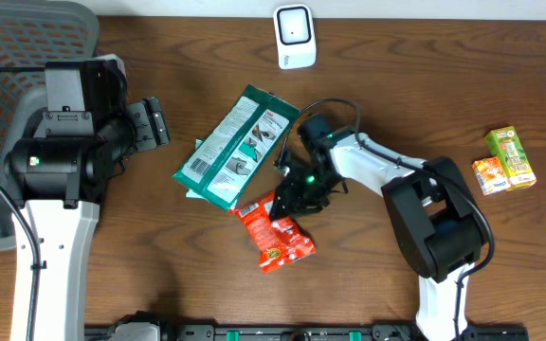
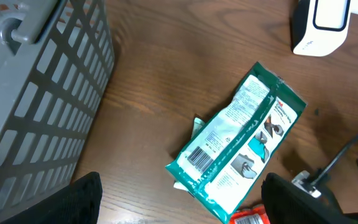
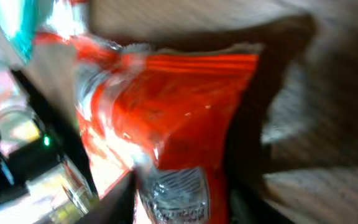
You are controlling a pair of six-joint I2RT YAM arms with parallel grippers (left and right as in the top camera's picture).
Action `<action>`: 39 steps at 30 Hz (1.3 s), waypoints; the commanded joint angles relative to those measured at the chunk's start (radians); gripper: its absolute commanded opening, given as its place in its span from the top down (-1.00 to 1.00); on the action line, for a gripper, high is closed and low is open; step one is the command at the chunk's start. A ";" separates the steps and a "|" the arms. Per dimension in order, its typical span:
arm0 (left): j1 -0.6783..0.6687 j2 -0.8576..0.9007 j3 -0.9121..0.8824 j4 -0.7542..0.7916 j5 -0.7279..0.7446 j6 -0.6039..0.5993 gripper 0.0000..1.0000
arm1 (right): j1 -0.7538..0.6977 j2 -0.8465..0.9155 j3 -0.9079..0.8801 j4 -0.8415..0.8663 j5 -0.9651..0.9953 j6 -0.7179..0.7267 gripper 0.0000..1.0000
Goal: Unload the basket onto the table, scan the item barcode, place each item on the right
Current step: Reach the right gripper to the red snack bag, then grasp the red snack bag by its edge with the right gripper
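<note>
Lying flat on the wooden table (image 1: 159,275), the red snack bag (image 1: 278,237) sits near the middle, its crinkled, shiny foil catching the light. The right claw (image 1: 292,194) is down over the bag's upper end. In the right wrist view the bag fills the frame between the two dark fingers (image 3: 114,208), but the blur hides whether they pinch it, so I cannot tell.

Just above the bag lies a long green packet (image 1: 240,147), glossy and flat, with a barcode facing up. The left claw (image 1: 156,121) hangs spread wide beside the grey plastic basket (image 1: 8,38), a lattice of square holes. The arm covers much of the basket, so I cannot tell what it holds.

A white, rounded scanner (image 1: 295,36) stands at the far edge. Two small cartons, one green (image 1: 512,156) and one orange (image 1: 489,175), touch at the right.
</note>
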 commanded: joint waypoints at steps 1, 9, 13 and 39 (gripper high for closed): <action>-0.001 0.001 0.018 -0.003 -0.009 -0.009 -0.66 | 0.021 0.057 -0.045 0.011 0.245 0.084 0.70; -0.001 0.001 0.018 -0.003 -0.009 -0.009 -0.65 | -0.071 0.036 0.015 -0.111 0.169 -0.108 0.80; -0.001 0.001 0.018 -0.003 -0.009 -0.009 -0.65 | -0.190 0.010 0.071 -0.231 0.237 -0.234 0.70; -0.001 0.001 0.018 -0.003 -0.009 -0.009 -0.66 | -0.309 0.003 -0.109 -0.016 0.224 -0.193 -0.14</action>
